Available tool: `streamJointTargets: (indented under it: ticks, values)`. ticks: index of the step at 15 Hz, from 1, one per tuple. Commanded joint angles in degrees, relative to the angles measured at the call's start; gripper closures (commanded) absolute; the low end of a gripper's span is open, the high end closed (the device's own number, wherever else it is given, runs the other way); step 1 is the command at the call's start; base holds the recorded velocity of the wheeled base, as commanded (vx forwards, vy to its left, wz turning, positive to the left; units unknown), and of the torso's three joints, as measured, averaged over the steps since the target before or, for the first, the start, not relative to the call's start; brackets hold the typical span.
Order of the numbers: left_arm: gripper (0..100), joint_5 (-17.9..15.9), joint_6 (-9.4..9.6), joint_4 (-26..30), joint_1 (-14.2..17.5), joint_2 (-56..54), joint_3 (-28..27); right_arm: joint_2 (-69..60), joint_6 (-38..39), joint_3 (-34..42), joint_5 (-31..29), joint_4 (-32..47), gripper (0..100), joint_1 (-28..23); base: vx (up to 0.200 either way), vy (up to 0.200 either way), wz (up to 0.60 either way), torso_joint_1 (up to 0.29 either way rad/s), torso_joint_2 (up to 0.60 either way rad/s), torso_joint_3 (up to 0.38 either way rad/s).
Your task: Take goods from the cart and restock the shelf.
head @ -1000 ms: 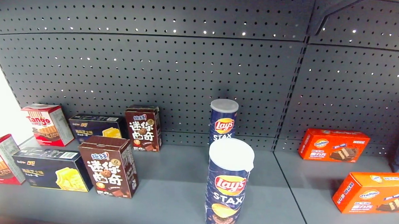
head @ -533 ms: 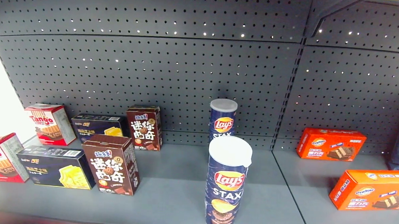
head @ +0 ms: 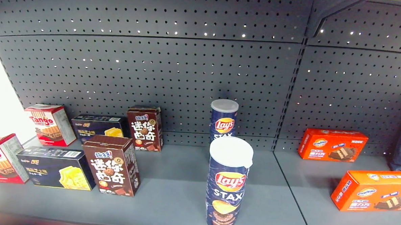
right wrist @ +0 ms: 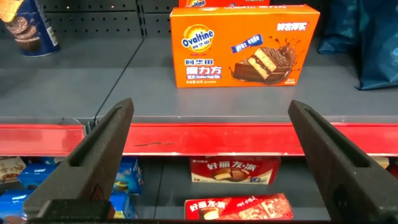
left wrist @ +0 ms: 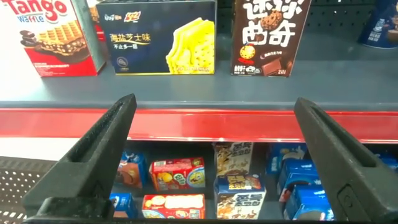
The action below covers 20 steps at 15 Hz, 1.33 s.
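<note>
The grey shelf (head: 176,192) carries two tall blue chip cans (head: 229,181) in a row, front to back. Left of them stand brown cookie boxes (head: 111,169), dark blue cracker boxes (head: 57,173) and red wafer boxes (head: 2,158). Two orange boxes (head: 374,191) lie at the right. My left gripper (left wrist: 214,102) is open and holds nothing, in front of the shelf's red edge strip (left wrist: 211,124), facing the cracker box (left wrist: 163,37). My right gripper (right wrist: 209,104) is open too, facing the front orange box (right wrist: 239,46).
A perforated grey back panel (head: 154,73) closes the shelf behind. A lower shelf under the red strip holds several small boxes (left wrist: 180,174) and flat red boxes (right wrist: 233,168). A dark blue bag (right wrist: 367,37) sits at the far right. Bare shelf floor (head: 178,165) lies between cookie boxes and cans.
The head camera shifted slightly a second ago, showing more of the shelf's front edge, and has held still since. The goods stand where they were.
</note>
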Motion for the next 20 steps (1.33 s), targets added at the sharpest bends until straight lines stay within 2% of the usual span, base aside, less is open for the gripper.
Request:
streamJointTargets:
  ticks: [1, 9, 11, 20]
  values:
    - [0, 0.00, -0.01, -0.01, 0.01, -0.01, 0.00, 0.00, -0.01, 0.00, 0.03, -0.04, 0, -0.01, 0.000, 0.000, 0.00, 0.000, 0.00, 0.000]
    - [0, 0.00, -0.01, -0.01, 0.01, -0.01, 0.00, 0.00, -0.01, 0.00, 0.03, -0.04, 0, -0.01, 0.000, 0.000, 0.00, 0.000, 0.00, 0.000]
    - [0, 0.00, -0.10, -0.01, 0.01, -0.01, 0.00, 0.00, -0.01, 0.00, 0.03, -0.04, 0, -0.01, -0.200, 0.000, 0.00, 0.002, 0.00, -0.005]
    - [0, 0.00, -0.01, -0.01, 0.01, -0.01, 0.00, 0.00, -0.01, 0.00, 0.03, -0.04, 0, -0.01, 0.000, 0.000, 0.00, 0.000, 0.00, 0.000]
